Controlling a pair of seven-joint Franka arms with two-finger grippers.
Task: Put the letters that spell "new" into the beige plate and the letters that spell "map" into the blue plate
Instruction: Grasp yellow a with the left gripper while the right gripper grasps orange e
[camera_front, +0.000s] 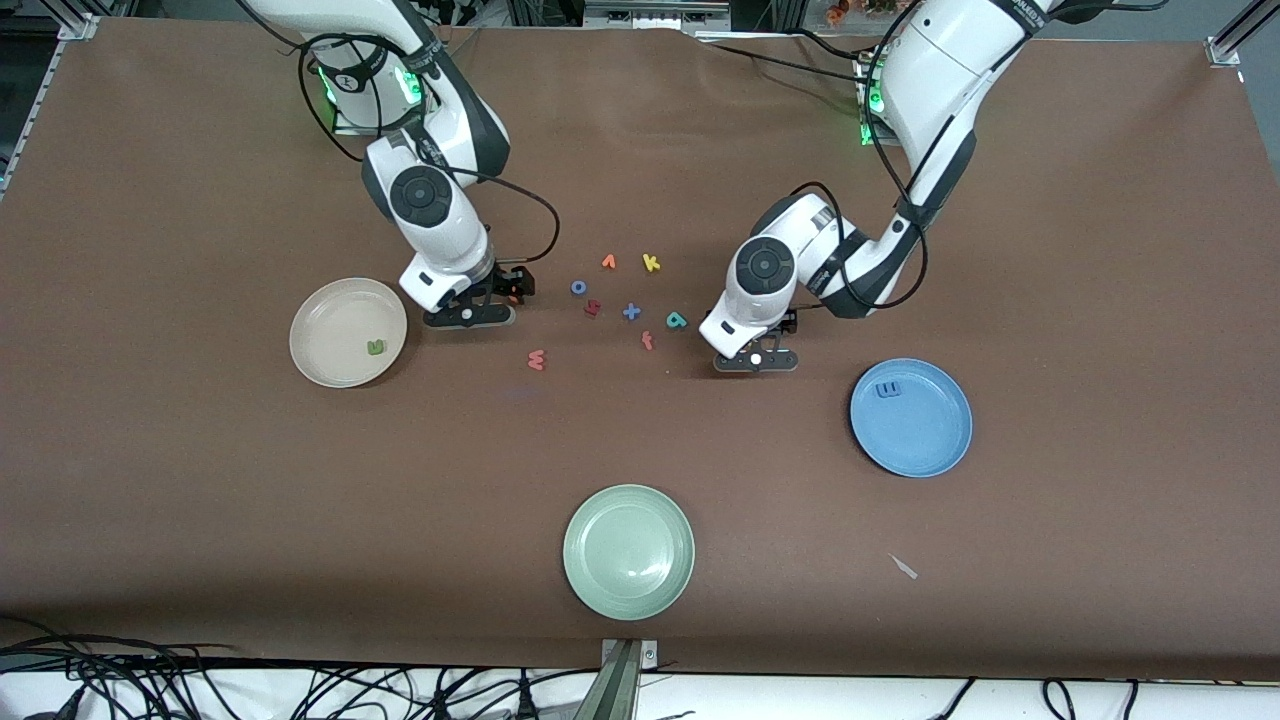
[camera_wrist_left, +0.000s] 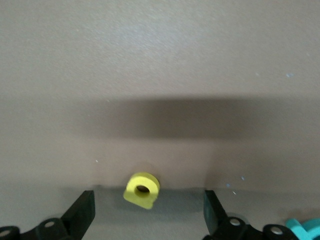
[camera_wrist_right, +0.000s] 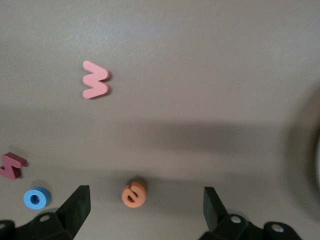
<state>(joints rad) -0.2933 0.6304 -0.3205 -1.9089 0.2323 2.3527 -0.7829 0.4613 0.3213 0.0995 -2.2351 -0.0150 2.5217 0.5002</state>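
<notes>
My right gripper (camera_front: 468, 316) (camera_wrist_right: 146, 202) hangs open, low over the table beside the beige plate (camera_front: 330, 330). The orange e (camera_wrist_right: 134, 194) lies between its fingers, untouched. A green n (camera_front: 376, 347) lies in that plate. The salmon w (camera_front: 537, 359) (camera_wrist_right: 95, 80) rests on the table, nearer the front camera. My left gripper (camera_front: 755, 362) (camera_wrist_left: 148, 207) is open too, with the yellow a (camera_wrist_left: 142, 189) between its fingers on the table. The teal p (camera_front: 677, 320) (camera_wrist_left: 305, 227) lies just beside it. The blue plate (camera_front: 920, 430) holds a blue m (camera_front: 888, 389).
Between the two grippers lie an orange v (camera_front: 608, 262), a yellow k (camera_front: 651, 263), a blue o (camera_front: 578, 287) (camera_wrist_right: 36, 198), a dark red letter (camera_front: 592, 308) (camera_wrist_right: 12, 166), a blue cross (camera_front: 631, 312) and a small orange-red letter (camera_front: 647, 341). A pale green plate (camera_front: 628, 551) sits near the front edge.
</notes>
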